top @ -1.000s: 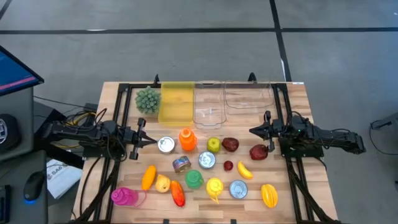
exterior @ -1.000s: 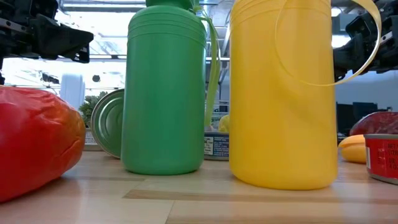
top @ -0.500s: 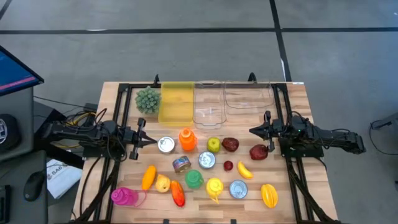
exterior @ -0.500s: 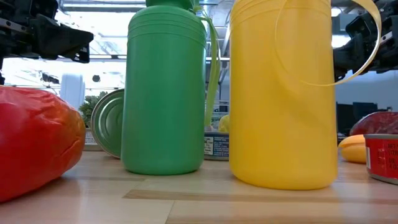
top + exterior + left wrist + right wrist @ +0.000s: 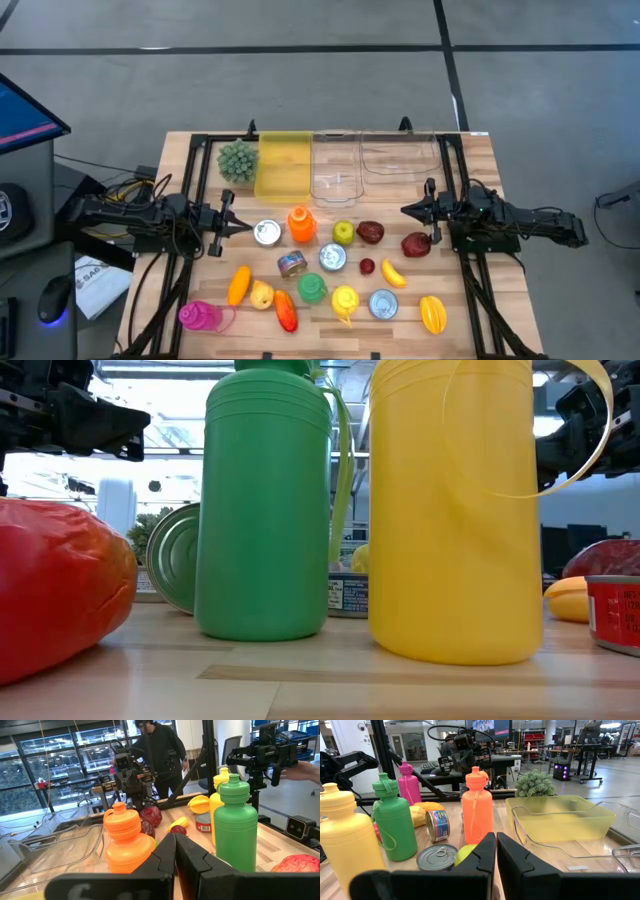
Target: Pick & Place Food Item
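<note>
Both arms wait at the table edges, left gripper (image 5: 243,227) and right gripper (image 5: 404,210) clenched empty and clear of the goods, while the food (image 5: 344,233) lies spread mid-table for single picks, near the bins (image 5: 283,164) behind.

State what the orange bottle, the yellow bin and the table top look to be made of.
Orange bottle: plastic, matte, with a moulded cap and carry loop. Yellow bin: see-through tinted plastic, glossy; its floor shows through the walls. Table top: pale wood, likely butcher block, with visible plank seams.
</note>
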